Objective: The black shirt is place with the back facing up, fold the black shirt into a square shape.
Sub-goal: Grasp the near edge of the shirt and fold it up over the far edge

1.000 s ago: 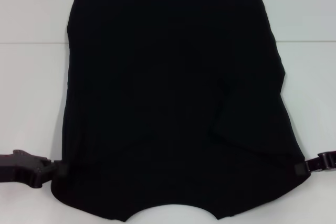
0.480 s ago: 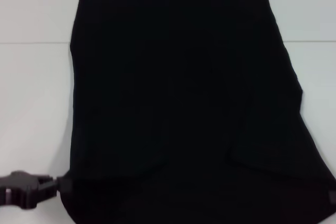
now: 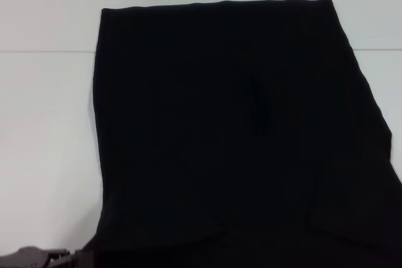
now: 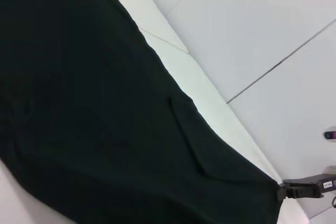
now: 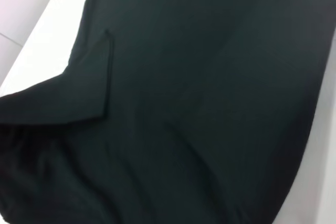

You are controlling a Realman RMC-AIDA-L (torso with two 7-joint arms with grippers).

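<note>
From the head camera the shirt fills most of the frame, a plain black panel with its far edge straight across the white table and its left edge running down almost straight; the right edge slants outward and leaves the frame low on the right. Bare table lies open beyond the far edge and along the whole left side. At the bottom left corner the left gripper meets the shirt's near corner, seemingly clamped on it, though the contact is too dark to be sure. The left wrist camera shows the shirt stretched as a slanting sheet, a folded sleeve flap on it, with white table beside its long edge; at the far corner the right gripper is closed on the cloth. The right wrist camera shows only shirt, a flap edge, and a table strip.
</note>
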